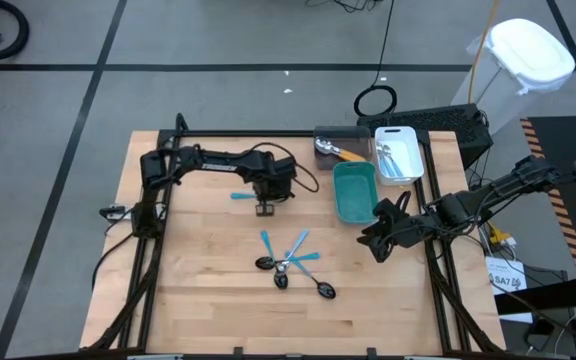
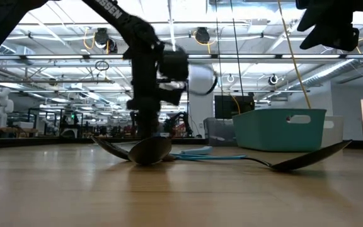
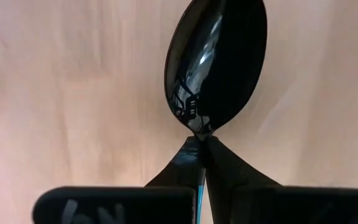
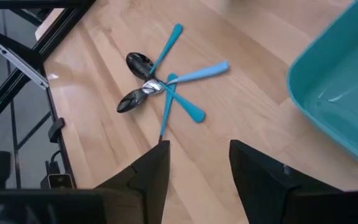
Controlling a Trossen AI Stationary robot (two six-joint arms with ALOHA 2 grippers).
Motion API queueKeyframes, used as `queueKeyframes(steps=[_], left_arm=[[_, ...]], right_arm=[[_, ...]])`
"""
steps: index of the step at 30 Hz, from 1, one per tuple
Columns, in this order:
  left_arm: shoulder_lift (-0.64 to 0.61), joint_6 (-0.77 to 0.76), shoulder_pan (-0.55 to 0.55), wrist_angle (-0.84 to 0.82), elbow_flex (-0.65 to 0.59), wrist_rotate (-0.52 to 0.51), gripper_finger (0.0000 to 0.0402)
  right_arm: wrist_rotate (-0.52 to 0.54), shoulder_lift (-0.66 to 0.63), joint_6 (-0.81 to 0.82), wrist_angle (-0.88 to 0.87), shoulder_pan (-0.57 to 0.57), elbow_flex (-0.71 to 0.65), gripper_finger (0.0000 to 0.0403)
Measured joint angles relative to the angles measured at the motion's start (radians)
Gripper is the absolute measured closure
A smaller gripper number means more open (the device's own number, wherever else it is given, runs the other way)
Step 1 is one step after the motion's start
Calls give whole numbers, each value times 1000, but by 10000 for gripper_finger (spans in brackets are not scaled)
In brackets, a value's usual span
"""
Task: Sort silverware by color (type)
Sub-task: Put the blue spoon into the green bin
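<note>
My left gripper [image 1: 266, 200] points down at the table's middle left, shut on a spoon with a black bowl [image 3: 216, 62] and a light-blue handle [image 1: 240, 196] that sticks out toward the table's left. Several more of the silverware, dark-bowled with blue handles, lie crossed in a pile [image 1: 293, 265] [image 4: 160, 87] near the table's middle front. My right gripper [image 4: 197, 149] hangs open above the table's right side, beside the teal bin [image 1: 354, 192], touching nothing. My left gripper pinches the spoon's neck [image 3: 199, 135], where the black bowl meets the blue handle, between its two fingertips. The fingers come from above, pointing down, and lie across the spoon. The spoon lies level; whether it is clear of the table I cannot tell.
At the back right stand a white bin [image 1: 398, 155] holding blue-handled utensils and a grey bin [image 1: 338, 145] holding an orange-handled one. The teal bin [image 2: 282, 129] stands in front of them. Bare wood lies between the pile and the bins.
</note>
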Motion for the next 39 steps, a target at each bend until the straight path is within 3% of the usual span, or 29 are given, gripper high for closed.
queueKeyframes(steps=[8,12,19,25,32,39], left_arm=[[-7,-174,-34,-43,231,-11,395],[-7,-299,-52,-45,358,-32,396],[-8,-479,-88,-38,580,-103,396],[-11,-658,-122,17,696,-180,396],[-11,-790,-171,108,715,-220,396],[-11,-865,-219,243,715,-246,396]], right_arm=[[7,0,44,-2,0,0,241],[70,0,164,-30,0,0,245],[106,-1,193,-3,-5,0,260],[289,-1,44,136,-5,0,261],[467,-1,-336,358,-5,0,261],[606,-1,-399,375,-5,0,261]])
